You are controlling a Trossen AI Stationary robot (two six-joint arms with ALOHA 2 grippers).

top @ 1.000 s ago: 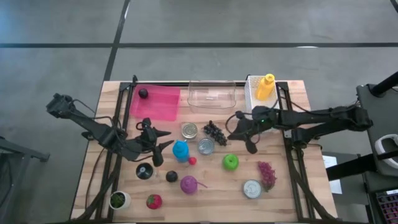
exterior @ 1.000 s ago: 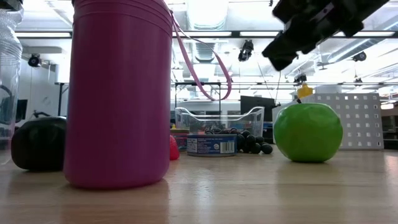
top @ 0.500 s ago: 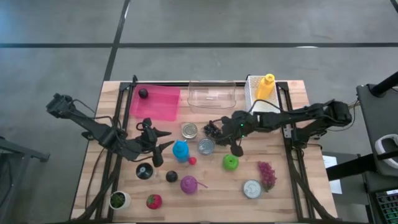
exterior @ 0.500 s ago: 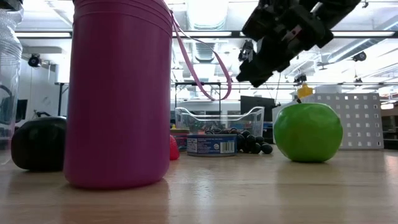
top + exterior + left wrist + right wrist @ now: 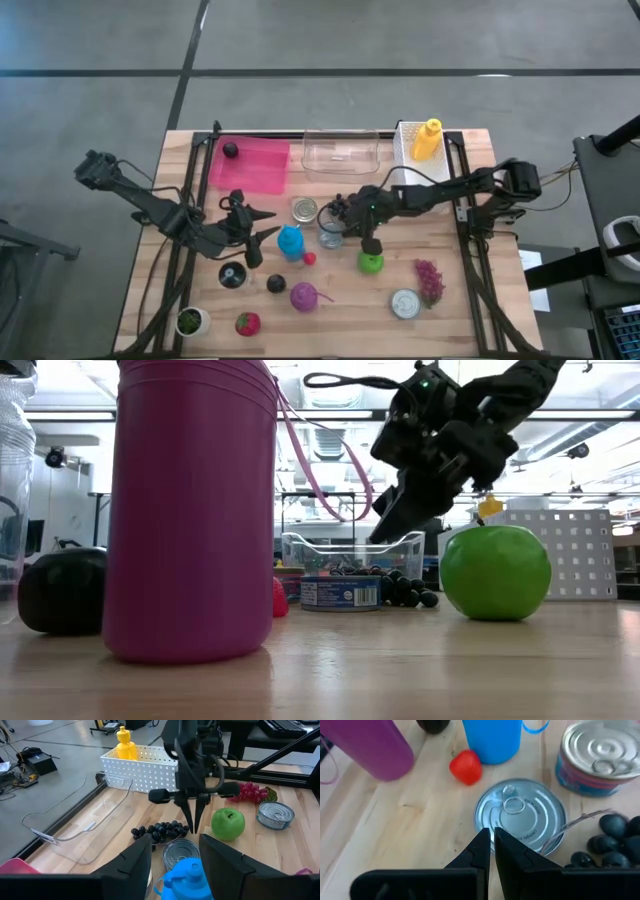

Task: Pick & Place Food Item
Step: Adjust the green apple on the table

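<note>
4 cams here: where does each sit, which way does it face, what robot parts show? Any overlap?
High: overhead, straight down on the table; both arms show.
Low: tabletop height, level across; right gripper hangs beside the green apple.
Left wrist: past its own open fingers toward the right gripper.
Right wrist: down past its shut fingers at a silver can.
Shared: the apple shows in high, low and left wrist.

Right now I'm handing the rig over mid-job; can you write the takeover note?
Right hand: shut, empty, hanging over the silver can, between the dark grapes and the green apple.
Left hand: open, empty, waiting beside the blue bottle.
A dark fruit lies on the pink tray; the clear bin holds nothing.
Nothing is gripped. Left to do: pick a food item and place it.
</note>
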